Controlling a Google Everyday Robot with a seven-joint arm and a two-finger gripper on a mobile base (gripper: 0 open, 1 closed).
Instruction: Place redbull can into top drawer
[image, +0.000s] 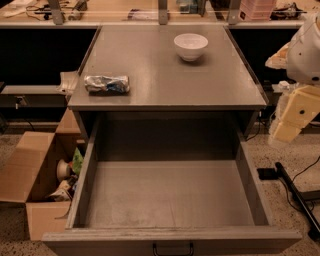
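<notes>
1. The wide grey box-shaped top drawer (256, 186) stands pulled out, below and to the left of the cream-coloured 2-finger gripper (291, 119); we see only its flat grey bottom between the tall side walls, and a small dark handle (173, 248) on its front.
2. The open brown cardboard box (24, 172) sits on the floor far to the gripper's left, beyond the drawer; it holds a jumble of cup-like items and something green.
3. The round white bowl (190, 46) stands on the flat grey cabinet top (165, 75), up and to the left of the gripper; we cannot tell what is in it.
4. The gripper hangs at the right edge of the view, just beside the cabinet's right front corner. It is fully open, and it has hold of nothing.
5. The slim, crinkled silver-and-blue redbull can (106, 84) lies on its side near the left front edge of the cabinet top, well apart from the gripper, across the whole cabinet to its left.
</notes>
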